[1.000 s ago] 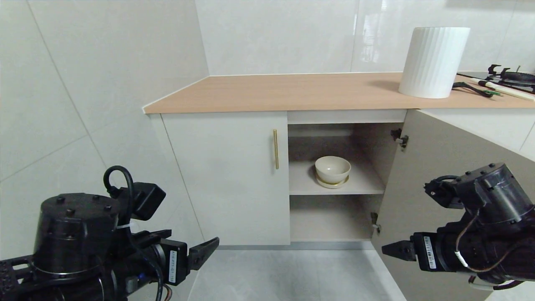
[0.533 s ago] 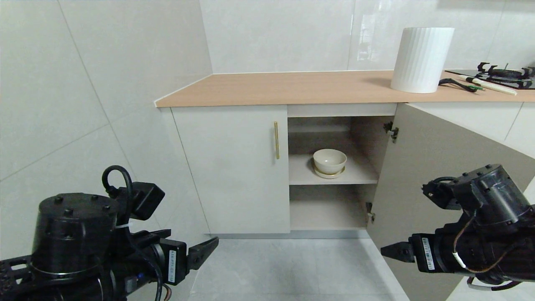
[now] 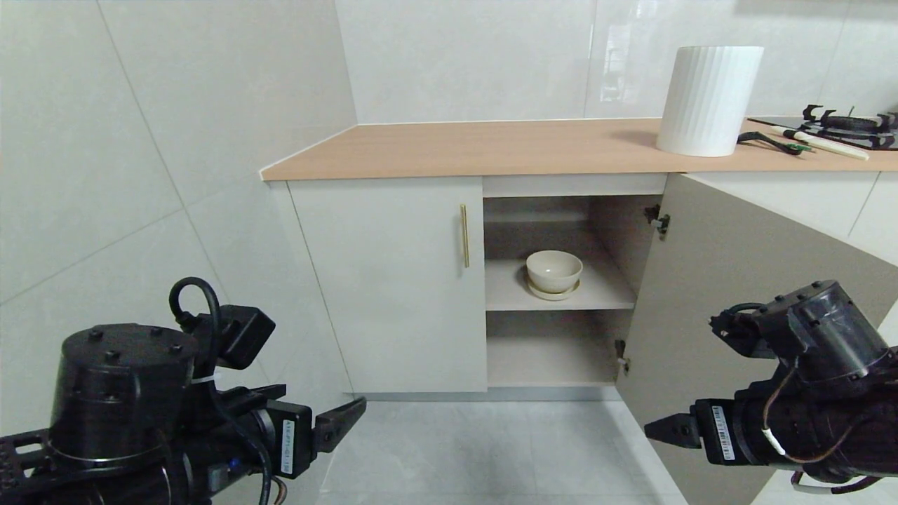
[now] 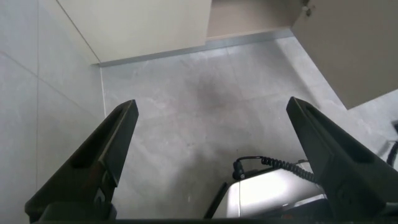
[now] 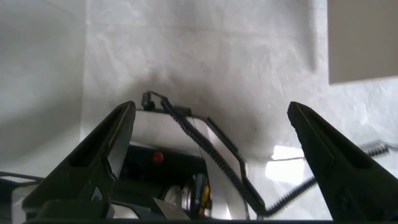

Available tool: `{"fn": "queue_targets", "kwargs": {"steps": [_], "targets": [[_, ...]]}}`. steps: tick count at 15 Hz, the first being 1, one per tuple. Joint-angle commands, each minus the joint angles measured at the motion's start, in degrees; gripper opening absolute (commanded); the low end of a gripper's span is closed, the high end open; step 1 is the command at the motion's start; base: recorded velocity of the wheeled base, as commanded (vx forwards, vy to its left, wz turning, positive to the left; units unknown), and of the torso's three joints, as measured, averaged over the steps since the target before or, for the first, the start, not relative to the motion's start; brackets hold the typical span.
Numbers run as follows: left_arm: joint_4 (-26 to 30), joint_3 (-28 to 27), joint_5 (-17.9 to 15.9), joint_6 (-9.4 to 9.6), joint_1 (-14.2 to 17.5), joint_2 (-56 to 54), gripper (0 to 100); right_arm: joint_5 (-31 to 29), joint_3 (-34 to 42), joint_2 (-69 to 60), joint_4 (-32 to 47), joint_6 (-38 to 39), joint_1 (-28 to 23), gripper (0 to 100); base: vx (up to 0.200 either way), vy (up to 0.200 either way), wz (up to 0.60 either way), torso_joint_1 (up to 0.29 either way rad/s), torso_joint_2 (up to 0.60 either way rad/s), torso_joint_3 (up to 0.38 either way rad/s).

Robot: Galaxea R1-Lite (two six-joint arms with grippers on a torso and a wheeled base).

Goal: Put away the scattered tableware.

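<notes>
The bowl (image 3: 554, 270) sits upright on a small plate (image 3: 553, 292), and both rest on the middle shelf (image 3: 607, 298) of the open cabinet, about midway across the shelf and close to its front edge. Judged from that, the tableware is stowed and the step in hand is probably shutting the door (image 3: 708, 280).

To do that well, the right arm should get behind the door's outer face, which is hidden here, and push near the free edge rather than close to the hinges (image 3: 658, 221). A slow swing would keep the bowl from rattling on its plate. Nothing juts past the shelf front, so the door should meet no obstruction.

The right gripper (image 5: 212, 111) hangs low in front of the door's inner face, its jaws spread wide with nothing between them. The left gripper (image 4: 212, 109) is low near the wall on the other side, jaws equally wide and empty, over the tiled floor (image 3: 491, 449).

The bowl is cream, round and smooth, with a glazed look; the plate is shallow and a shade yellower at the rim. Cabinet panels are flat, matt and pale grey. The closed left door (image 3: 393, 280) carries a slim brass-coloured bar handle (image 3: 464, 236). The counter (image 3: 491, 147) is light wood grain. On it stands a white ribbed cylinder (image 3: 710, 98), with utensils (image 3: 828, 146) and a black stove burner (image 3: 845, 123) beyond.
</notes>
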Motion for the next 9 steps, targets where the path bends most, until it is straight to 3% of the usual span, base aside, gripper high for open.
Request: {"fn": "queue_targets", "kwargs": {"steps": [1,9], "targets": [[0.01,-0.03,0.11,0.07,-0.04,0.04,100,0.00,-0.17,0.23,0.10,-0.10,0.03,100,0.000,-0.200,0.00,0.002,0.00,0.007],[0.01,0.15,0.02,-0.02,-0.04,0.22,100,0.00,-1.31,-0.21,7.84,-2.12,-0.85,100,0.000,-0.200,0.00,0.003,0.00,0.001]]}}
